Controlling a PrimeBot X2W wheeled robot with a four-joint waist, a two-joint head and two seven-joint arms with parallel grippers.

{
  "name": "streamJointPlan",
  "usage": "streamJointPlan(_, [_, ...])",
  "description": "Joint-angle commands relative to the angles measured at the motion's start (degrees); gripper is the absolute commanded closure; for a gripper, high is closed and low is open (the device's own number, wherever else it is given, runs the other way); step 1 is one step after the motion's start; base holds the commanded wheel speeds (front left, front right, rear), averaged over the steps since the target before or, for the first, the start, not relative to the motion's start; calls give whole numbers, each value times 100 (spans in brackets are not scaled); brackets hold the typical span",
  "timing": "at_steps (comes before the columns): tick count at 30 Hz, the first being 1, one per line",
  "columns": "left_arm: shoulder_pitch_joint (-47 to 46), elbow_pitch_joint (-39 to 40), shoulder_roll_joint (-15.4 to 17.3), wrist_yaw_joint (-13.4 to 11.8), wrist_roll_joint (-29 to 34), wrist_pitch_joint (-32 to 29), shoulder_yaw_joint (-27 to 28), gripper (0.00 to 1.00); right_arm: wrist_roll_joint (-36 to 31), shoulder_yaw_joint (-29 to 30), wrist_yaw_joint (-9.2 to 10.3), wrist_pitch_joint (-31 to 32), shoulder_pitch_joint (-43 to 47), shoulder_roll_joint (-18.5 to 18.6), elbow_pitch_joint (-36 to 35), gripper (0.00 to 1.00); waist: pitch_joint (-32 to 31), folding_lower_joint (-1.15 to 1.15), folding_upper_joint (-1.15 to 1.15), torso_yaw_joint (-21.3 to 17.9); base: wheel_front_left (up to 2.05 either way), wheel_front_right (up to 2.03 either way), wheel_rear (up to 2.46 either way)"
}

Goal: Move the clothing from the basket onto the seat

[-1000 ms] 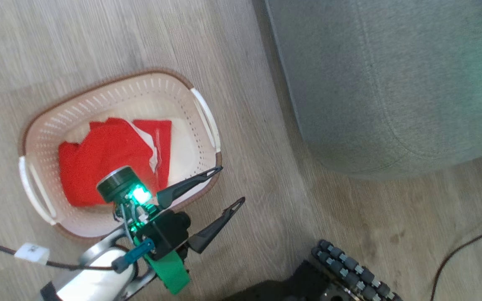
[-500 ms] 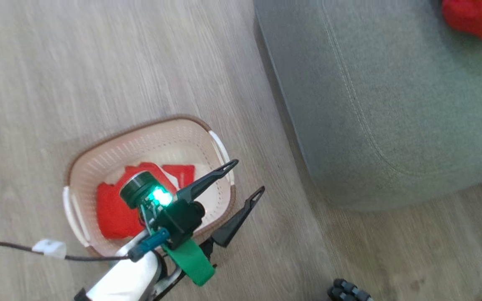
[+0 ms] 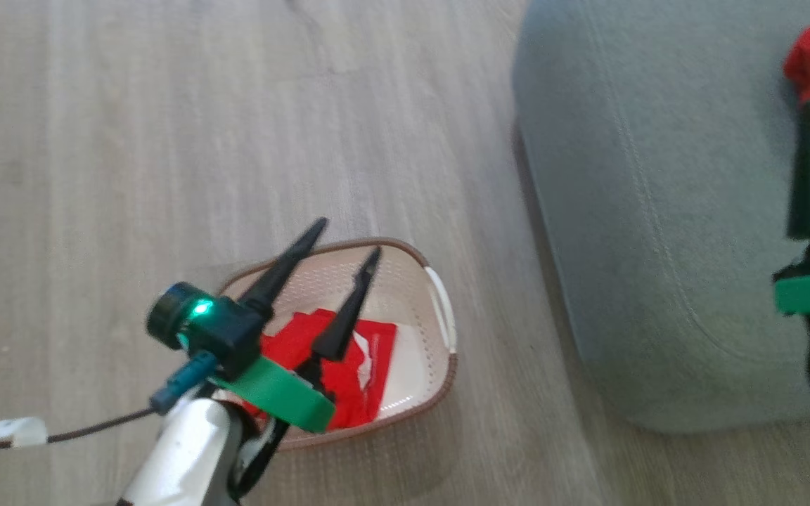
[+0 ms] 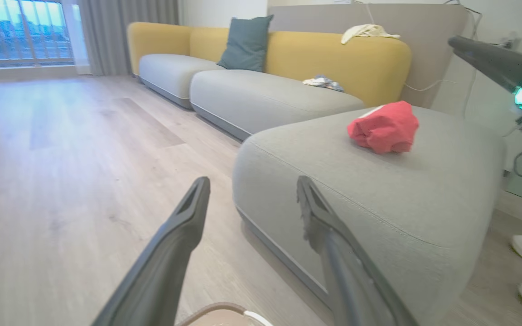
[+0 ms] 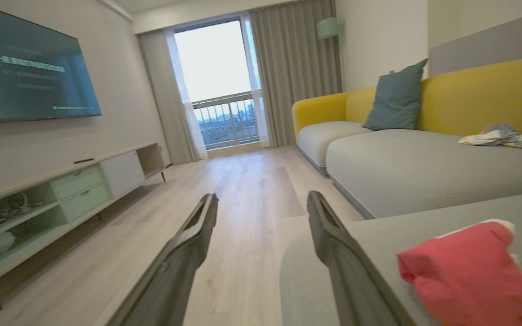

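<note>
Left gripper (image 3: 345,242) hangs open and empty above the basket (image 3: 440,379), where red clothing (image 3: 370,351) with a white panel lies. Right gripper (image 5: 262,199) is open and empty, beside a red garment (image 5: 467,276) on the seat (image 3: 658,211). You have one piece delivered; the basket's contents are not yet moved.

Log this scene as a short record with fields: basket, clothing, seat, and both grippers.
basket: on the floor, left of the seat
clothing in basket: red fabric, white patch, lying inside
garment on seat: crumpled red, resting on top
left gripper: open, empty, above the basket
right gripper: open, empty, beside the garment on seat
</note>
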State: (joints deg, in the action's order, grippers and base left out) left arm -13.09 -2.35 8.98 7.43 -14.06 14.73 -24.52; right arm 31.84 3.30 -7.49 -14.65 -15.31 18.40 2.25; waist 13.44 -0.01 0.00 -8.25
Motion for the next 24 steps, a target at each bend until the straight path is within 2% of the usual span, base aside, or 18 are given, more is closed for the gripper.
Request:
streamJointPlan(1, [-51,184,-90,6,73,27,451,0,-16,-239,0,-35,100,45,-414,0,-287,1,0,387,0,0,0])
streamJointPlan(7, [124,44,-378,6,213,27,1230,0,-122,-630,0,-35,470,-169,-670,0,-525,1,0,869,0,0,0])
streamJointPlan(15, [317,-153,-582,-63,393,27,2054,0,-340,-1119,0,-35,881,-409,-492,0,-773,1,0,1344,0,0,0])
streamJointPlan(18, [423,-228,-604,-126,404,27,2191,0,-483,-1181,0,-35,1084,-503,-363,0,-877,1,0,1496,0,0,0])
streamJointPlan(24, [643,-401,-608,-304,246,27,2153,0,-725,-947,0,-35,1413,-872,-187,0,-952,1,0,1671,0,0,0])
